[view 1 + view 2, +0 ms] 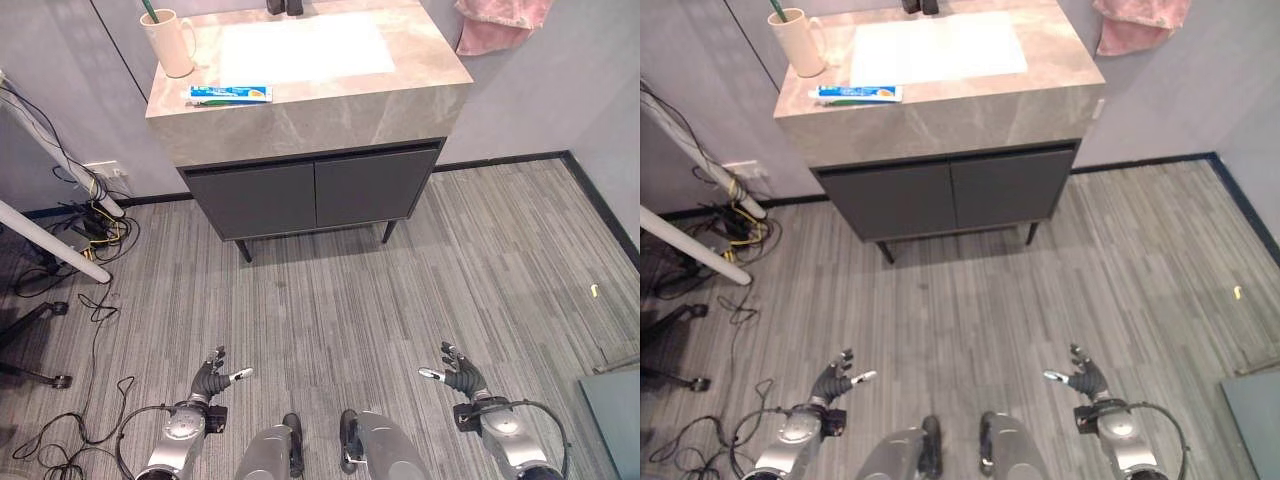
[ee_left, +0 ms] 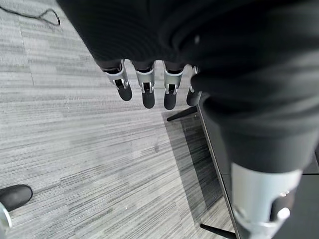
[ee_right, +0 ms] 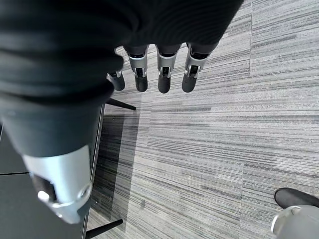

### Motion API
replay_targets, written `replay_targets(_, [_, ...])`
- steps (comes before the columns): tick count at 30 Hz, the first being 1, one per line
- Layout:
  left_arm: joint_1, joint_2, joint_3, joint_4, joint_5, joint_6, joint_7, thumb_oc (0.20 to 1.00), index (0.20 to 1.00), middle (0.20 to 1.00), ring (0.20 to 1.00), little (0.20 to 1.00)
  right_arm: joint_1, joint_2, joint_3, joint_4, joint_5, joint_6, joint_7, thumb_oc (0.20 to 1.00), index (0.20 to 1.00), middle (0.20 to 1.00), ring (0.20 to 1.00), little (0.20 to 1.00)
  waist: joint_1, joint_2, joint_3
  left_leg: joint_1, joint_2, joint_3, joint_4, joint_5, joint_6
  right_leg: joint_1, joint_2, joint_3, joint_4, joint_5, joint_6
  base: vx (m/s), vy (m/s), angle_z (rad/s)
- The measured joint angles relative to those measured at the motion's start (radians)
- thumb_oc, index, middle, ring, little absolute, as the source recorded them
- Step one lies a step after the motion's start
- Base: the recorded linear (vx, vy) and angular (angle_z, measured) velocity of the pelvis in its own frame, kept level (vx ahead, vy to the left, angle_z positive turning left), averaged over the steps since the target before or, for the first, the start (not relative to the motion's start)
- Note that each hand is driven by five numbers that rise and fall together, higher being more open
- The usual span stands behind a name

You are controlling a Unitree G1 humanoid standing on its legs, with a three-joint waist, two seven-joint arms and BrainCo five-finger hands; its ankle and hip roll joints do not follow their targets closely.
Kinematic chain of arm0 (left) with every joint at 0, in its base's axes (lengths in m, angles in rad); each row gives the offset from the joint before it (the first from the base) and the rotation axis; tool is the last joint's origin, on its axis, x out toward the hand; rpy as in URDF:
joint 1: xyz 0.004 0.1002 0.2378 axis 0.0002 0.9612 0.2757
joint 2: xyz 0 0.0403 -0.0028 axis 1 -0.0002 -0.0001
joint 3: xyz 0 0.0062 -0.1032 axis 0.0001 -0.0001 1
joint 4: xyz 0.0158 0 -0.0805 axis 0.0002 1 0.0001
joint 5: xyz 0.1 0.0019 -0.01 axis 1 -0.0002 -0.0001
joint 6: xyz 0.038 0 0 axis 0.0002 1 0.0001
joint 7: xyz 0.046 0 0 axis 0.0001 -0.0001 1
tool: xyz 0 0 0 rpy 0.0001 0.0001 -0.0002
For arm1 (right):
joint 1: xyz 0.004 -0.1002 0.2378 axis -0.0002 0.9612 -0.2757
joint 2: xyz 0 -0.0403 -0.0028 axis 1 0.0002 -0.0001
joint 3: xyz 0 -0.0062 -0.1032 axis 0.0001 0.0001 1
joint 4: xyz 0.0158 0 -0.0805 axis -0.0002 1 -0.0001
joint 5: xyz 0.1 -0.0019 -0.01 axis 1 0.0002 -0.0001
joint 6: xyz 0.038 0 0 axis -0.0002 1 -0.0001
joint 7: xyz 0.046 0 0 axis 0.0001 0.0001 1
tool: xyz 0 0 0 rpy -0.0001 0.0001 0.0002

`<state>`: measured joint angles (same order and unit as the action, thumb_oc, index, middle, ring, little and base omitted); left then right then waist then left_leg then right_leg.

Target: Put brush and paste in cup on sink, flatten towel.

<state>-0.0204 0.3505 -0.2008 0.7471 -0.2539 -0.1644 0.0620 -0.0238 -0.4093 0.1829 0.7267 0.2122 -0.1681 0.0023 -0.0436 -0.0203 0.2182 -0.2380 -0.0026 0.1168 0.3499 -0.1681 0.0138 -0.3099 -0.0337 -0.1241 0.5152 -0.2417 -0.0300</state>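
From the head camera I saw the sink (image 1: 305, 50) in the upper middle of the frame, a pale basin sunk into a grey stone bench (image 1: 330, 110) over a dark cabinet (image 1: 312, 190) with 2 doors. The cup (image 1: 170, 43) stood upright at the upper left corner of the bench, just beside the basin, and a green brush (image 1: 148, 12) handle was sticking up out of it. The paste (image 1: 230, 94) was not in the cup; the tube lay flat along the front edge of the bench, near the cup and just below it in the frame. At the upper right of the frame the pink towel (image 1: 498, 24) hung bunched against the wall, past the right end of the bench.

Both hands were low in the frame, well apart from the bench and over the grey striped floor (image 1: 400, 300). My left hand (image 1: 213, 381) showed at the lower left and my right hand (image 1: 462, 376) at the lower right. In each wrist view the fingers (image 2: 144, 87) were straight and relaxed with nothing in them, the right fingers (image 3: 162, 74) the same, only floor and the cabinet's dark side beyond them. Loose cables (image 1: 85, 225) lay on the floor at the left edge.
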Motion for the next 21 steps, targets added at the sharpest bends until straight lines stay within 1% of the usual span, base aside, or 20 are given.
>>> replay_targets(1, [0.001, -0.001, -0.005, -0.001, 0.000, 0.000, -0.003, 1.000, 1.000, 1.000, 1.000, 1.000, -0.001, -0.001, 0.000, 0.000, 0.000, 0.001, 0.000, 1.000, 1.000, 1.000, 1.000, 1.000, 0.000, -0.001, 0.001, 0.025, 0.000, 0.002, -0.040, 0.027, 0.000, 0.012, -0.002, 0.004, -0.010, 0.011, 0.011, -0.06, 0.218, -0.04])
replay_targets(2, [0.002, -0.001, -0.006, -0.001, 0.000, 0.000, -0.003, 1.000, 1.000, 1.000, 1.000, 1.000, 0.000, -0.001, 0.000, 0.000, 0.000, 0.002, 0.000, 1.000, 1.000, 1.000, 1.000, 1.000, 0.000, -0.003, 0.001, 0.036, -0.002, 0.005, -0.055, 0.035, -0.004, 0.018, -0.003, 0.006, -0.016, 0.013, 0.013, -0.06, 0.218, -0.07])
replay_targets(3, [0.000, 0.001, -0.006, 0.005, 0.003, 0.000, -0.004, 1.000, 1.000, 1.000, 1.000, 1.000, 0.003, 0.002, 0.004, 0.003, 0.000, 0.006, -0.001, 1.000, 1.000, 1.000, 1.000, 1.000, -0.005, -0.009, 0.008, 0.049, -0.016, 0.012, -0.054, 0.043, 0.017, 0.019, 0.002, 0.023, -0.004, 0.033, 0.041, -0.08, 0.159, -0.21])
replay_targets(4, [-0.003, 0.009, -0.001, 0.009, 0.019, 0.001, -0.004, 1.000, 1.000, 1.000, 1.000, 1.000, -0.013, 0.007, 0.017, -0.001, 0.000, 0.009, -0.001, 1.000, 1.000, 1.000, 1.000, 1.000, 0.001, -0.018, 0.023, 0.044, -0.012, 0.039, -0.038, 0.049, 0.044, -0.009, 0.002, 0.065, 0.058, 0.062, 0.090, -0.02, 0.023, -0.63])
replay_targets(5, [0.004, 0.011, 0.001, 0.003, 0.025, 0.000, -0.003, 1.000, 1.000, 1.000, 1.000, 1.000, -0.029, 0.003, 0.026, -0.015, -0.002, 0.012, 0.004, 1.000, 1.000, 1.000, 1.000, 1.000, 0.016, -0.008, 0.036, 0.083, 0.011, 0.055, -0.096, 0.050, 0.033, -0.044, 0.017, 0.094, 0.118, 0.088, 0.150, -0.02, 0.023, -0.56])
replay_targets(6, [0.010, 0.014, 0.000, 0.004, 0.030, 0.002, -0.006, 1.000, 1.000, 1.000, 1.000, 1.000, -0.034, 0.003, 0.028, -0.019, -0.002, 0.012, 0.003, 1.000, 1.000, 1.000, 1.000, 1.000, 0.007, -0.008, 0.039, 0.076, 0.010, 0.055, -0.088, 0.048, 0.039, -0.054, 0.016, 0.111, 0.137, 0.085, 0.148, 0.01, 0.010, -0.40])
replay_targets(7, [0.008, 0.015, 0.003, -0.003, 0.030, 0.001, -0.006, 1.000, 1.000, 1.000, 1.000, 1.000, -0.029, 0.003, 0.030, -0.019, -0.002, 0.014, 0.003, 1.000, 1.000, 1.000, 1.000, 1.000, 0.005, -0.014, 0.042, 0.069, 0.005, 0.058, -0.079, 0.045, 0.043, -0.057, 0.015, 0.137, 0.143, 0.078, 0.147, 0.01, -0.007, 0.03])
replay_targets(8, [0.003, 0.015, 0.005, -0.005, 0.031, 0.001, -0.006, 1.000, 1.000, 1.000, 1.000, 1.000, -0.026, 0.003, 0.032, -0.019, -0.003, 0.016, 0.004, 1.000, 1.000, 1.000, 1.000, 1.000, 0.004, -0.016, 0.044, 0.064, 0.003, 0.058, -0.075, 0.043, 0.045, -0.055, 0.010, 0.145, 0.127, 0.075, 0.144, 0.00, 0.000, 0.00])
replay_targets(9, [-0.005, 0.016, 0.006, -0.004, 0.035, 0.001, -0.006, 1.000, 1.000, 1.000, 1.000, 1.000, -0.018, 0.003, 0.036, -0.017, -0.015, 0.018, 0.007, 1.000, 1.000, 1.000, 1.000, 1.000, 0.006, -0.017, 0.045, 0.055, -0.001, 0.059, -0.072, 0.043, 0.045, -0.041, -0.005, 0.137, 0.080, 0.067, 0.133, 0.00, -0.034, 0.03])
replay_targets(10, [-0.007, 0.017, 0.007, -0.003, 0.036, 0.002, -0.006, 1.000, 1.000, 1.000, 1.000, 1.000, -0.016, 0.004, 0.037, -0.011, -0.022, 0.019, 0.009, 1.000, 1.000, 1.000, 1.000, 1.000, 0.006, -0.018, 0.046, 0.044, -0.005, 0.058, -0.062, 0.043, 0.045, -0.016, -0.012, 0.135, 0.018, 0.045, 0.125, -0.01, -0.049, 0.02])
replay_targets(11, [-0.010, 0.013, 0.014, -0.001, 0.036, 0.004, -0.005, 1.000, 1.000, 1.000, 1.000, 1.000, -0.021, -0.001, 0.039, -0.013, -0.025, 0.022, 0.015, 1.000, 1.000, 1.000, 1.000, 1.000, 0.005, -0.011, 0.054, 0.032, -0.006, 0.058, -0.052, 0.043, 0.044, -0.001, -0.017, 0.115, -0.025, 0.036, 0.070, -0.01, -0.057, 0.04])
replay_targets(12, [-0.009, 0.011, 0.023, -0.007, 0.040, 0.005, -0.005, 1.000, 1.000, 1.000, 1.000, 1.000, -0.018, -0.005, 0.041, -0.021, -0.031, 0.023, 0.025, 1.000, 1.000, 1.000, 1.000, 1.000, 0.003, 0.001, 0.059, 0.028, -0.002, 0.056, -0.055, 0.050, 0.032, 0.006, -0.026, 0.082, -0.049, 0.046, 0.052, -0.01, -0.066, 0.00])
replay_targets(13, [-0.005, 0.019, 0.027, -0.015, 0.044, 0.005, -0.005, 1.000, 1.000, 1.000, 1.000, 1.000, -0.016, -0.005, 0.048, -0.021, -0.031, 0.023, 0.028, 1.000, 1.000, 1.000, 1.000, 1.000, 0.007, 0.002, 0.060, 0.028, 0.002, 0.056, -0.056, 0.056, 0.024, 0.010, -0.027, 0.069, -0.058, 0.053, 0.043, 0.02, -0.087, 0.03])
replay_targets(15, [0.008, 0.041, 0.034, -0.023, 0.070, 0.005, -0.007, 1.000, 1.000, 1.000, 1.000, 1.000, -0.010, -0.019, 0.069, -0.039, -0.040, 0.025, 0.046, 1.000, 1.000, 1.000, 1.000, 1.000, 0.012, -0.002, 0.061, 0.032, 0.007, 0.054, -0.047, 0.052, 0.022, 0.014, -0.025, 0.064, -0.043, 0.050, 0.043, 0.05, -0.127, 0.02])
replay_targets(17, [0.013, 0.040, 0.043, -0.022, 0.074, 0.006, -0.008, 1.000, 1.000, 1.000, 1.000, 1.000, 0.003, -0.047, 0.071, -0.069, -0.052, 0.025, 0.052, 1.000, 1.000, 1.000, 1.000, 1.000, 0.019, -0.003, 0.059, 0.051, 0.011, 0.044, -0.057, 0.054, 0.014, 0.036, -0.020, 0.057, -0.046, 0.046, 0.036, 0.05, -0.126, 0.10])
replay_targets(19, [0.015, 0.040, 0.042, -0.020, 0.076, 0.008, -0.008, 1.000, 1.000, 1.000, 1.000, 1.000, 0.006, -0.052, 0.064, -0.069, -0.061, 0.025, 0.055, 1.000, 1.000, 1.000, 1.000, 1.000, 0.019, -0.010, 0.054, 0.058, 0.008, 0.029, -0.074, 0.066, 0.000, 0.043, -0.020, 0.045, -0.051, 0.043, 0.032, 0.02, -0.089, 0.19])
replay_targets(21, [0.020, 0.038, 0.041, -0.020, 0.076, 0.014, -0.008, 1.000, 1.000, 1.000, 1.000, 1.000, 0.006, -0.055, 0.063, -0.077, -0.061, 0.025, 0.058, 1.000, 1.000, 1.000, 1.000, 1.000, 0.017, -0.015, 0.050, 0.058, 0.012, 0.021, -0.079, 0.070, -0.004, 0.040, -0.019, 0.035, -0.039, 0.035, 0.026, 0.02, -0.102, 0.14])
